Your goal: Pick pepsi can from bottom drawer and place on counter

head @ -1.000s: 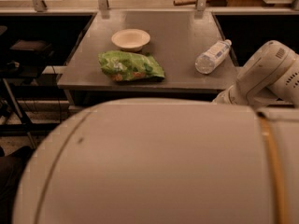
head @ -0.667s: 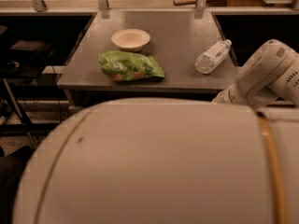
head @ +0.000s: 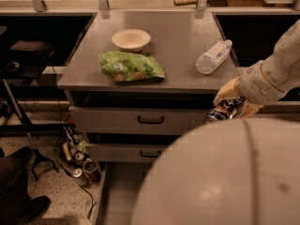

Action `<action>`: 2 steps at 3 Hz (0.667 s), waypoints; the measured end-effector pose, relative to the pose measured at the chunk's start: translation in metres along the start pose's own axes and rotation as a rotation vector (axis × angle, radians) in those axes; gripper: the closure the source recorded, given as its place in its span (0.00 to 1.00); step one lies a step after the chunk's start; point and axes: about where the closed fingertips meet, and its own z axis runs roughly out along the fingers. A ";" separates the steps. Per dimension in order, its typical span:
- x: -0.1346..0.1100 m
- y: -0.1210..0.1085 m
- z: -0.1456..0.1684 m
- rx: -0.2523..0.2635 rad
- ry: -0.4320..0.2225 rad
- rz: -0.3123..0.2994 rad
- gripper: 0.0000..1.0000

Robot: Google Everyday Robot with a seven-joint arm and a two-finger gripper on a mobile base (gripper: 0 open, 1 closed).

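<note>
Low in front, the shallow grey bottom drawer [head: 117, 191] stands open; above it at the right my two-finger gripper [head: 233, 106] clamps the small dark blue pepsi can [head: 220, 113], below the edge of the flat grey metal counter [head: 178, 46]. I should lift clear of that edge before moving in. The can's long axis lies roughly sideways, one end pointing left.

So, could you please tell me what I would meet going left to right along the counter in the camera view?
A green snack bag on the counter → water bottle → pepsi can, clamped in the jaws of the gripper just off the counter's front right corner. The bowl shares the bag's span, so I've left it out.
</note>
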 end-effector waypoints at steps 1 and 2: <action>-0.002 -0.006 -0.008 0.016 -0.036 -0.118 1.00; -0.003 -0.013 -0.013 0.051 -0.054 -0.229 1.00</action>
